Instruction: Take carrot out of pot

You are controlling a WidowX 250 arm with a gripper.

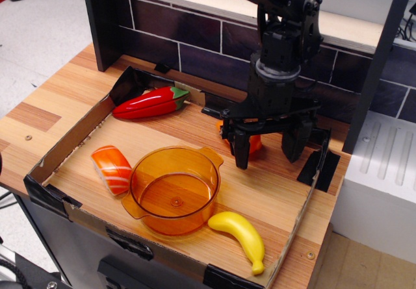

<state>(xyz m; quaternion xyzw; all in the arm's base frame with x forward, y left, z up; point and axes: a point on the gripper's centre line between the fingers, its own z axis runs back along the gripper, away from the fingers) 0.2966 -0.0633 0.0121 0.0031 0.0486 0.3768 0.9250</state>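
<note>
The translucent orange pot [173, 188] stands empty in the front middle of the wooden tray. The orange carrot [255, 142] lies on the tray floor behind and to the right of the pot, mostly hidden by one of my gripper's fingers. My gripper [268, 147] hangs over it with its black fingers [241, 147] spread wide apart, open, holding nothing.
A red chili pepper [149, 103] lies at the back left. An orange-and-white sushi piece [112, 168] sits left of the pot. A yellow banana [242, 235] lies at the front right. Cardboard walls [71, 138] with black tape rim the tray. A dark brick wall [188, 39] is behind.
</note>
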